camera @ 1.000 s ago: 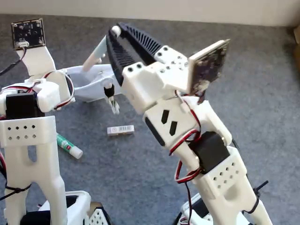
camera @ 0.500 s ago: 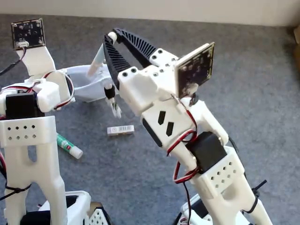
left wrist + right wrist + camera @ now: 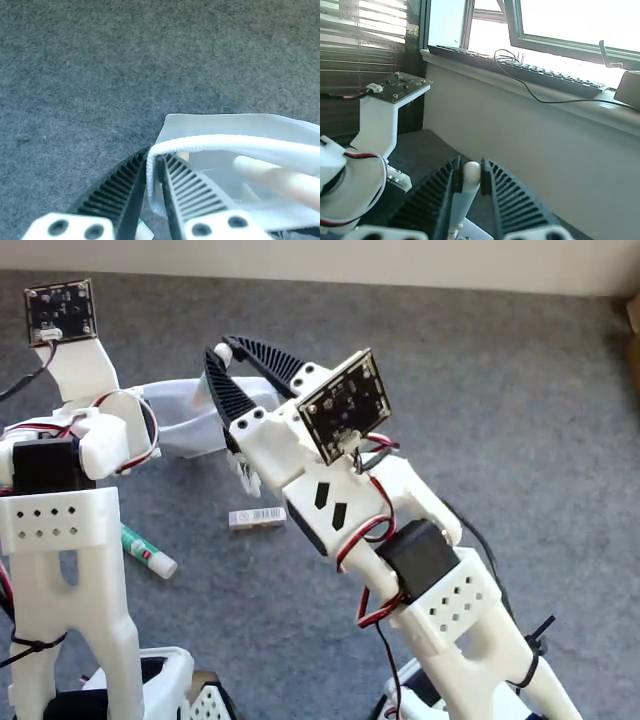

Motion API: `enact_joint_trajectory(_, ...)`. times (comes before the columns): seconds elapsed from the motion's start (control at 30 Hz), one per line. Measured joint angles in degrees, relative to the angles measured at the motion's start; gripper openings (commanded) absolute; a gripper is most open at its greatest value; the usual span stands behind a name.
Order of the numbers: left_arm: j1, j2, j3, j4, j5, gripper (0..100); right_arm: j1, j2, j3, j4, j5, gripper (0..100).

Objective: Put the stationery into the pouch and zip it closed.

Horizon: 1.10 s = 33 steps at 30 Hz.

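Grey carpet (image 3: 520,390) carries a clear pouch (image 3: 185,430). The left gripper (image 3: 152,162) pinches the pouch's rim. The right gripper (image 3: 470,172) squeezes a pen (image 3: 464,197), whose low end is at the pouch's mouth. An eraser (image 3: 257,517) and a glue stick (image 3: 148,552) lie outside the pouch.

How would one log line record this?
left gripper: grips pouch rim | right gripper: holds pen over pouch | eraser, glue stick: outside pouch

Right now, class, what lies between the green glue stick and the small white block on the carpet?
Nothing: in the high view, the grey surface between the glue stick and the white block is bare.
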Motion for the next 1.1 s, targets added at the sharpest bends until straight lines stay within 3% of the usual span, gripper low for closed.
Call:
enact_joint_trajectory(0.17,0.0,0.0,0.0,0.0,0.0,1,0.0,0.0,0.0,0.0,-0.2,16.9)
enact_joint_trajectory(0.27,-0.1,0.0,0.0,0.0,0.0,1,0.0,0.0,0.0,0.0,-4.2,22.9)
enact_joint_trajectory(0.47,-0.1,0.0,0.3,0.0,0.0,1,0.0,0.0,0.0,0.0,-7.7,23.1)
enact_joint_trajectory(1.1,-0.1,0.0,0.4,0.0,0.0,1,0.0,0.0,0.0,0.0,-8.1,23.1)
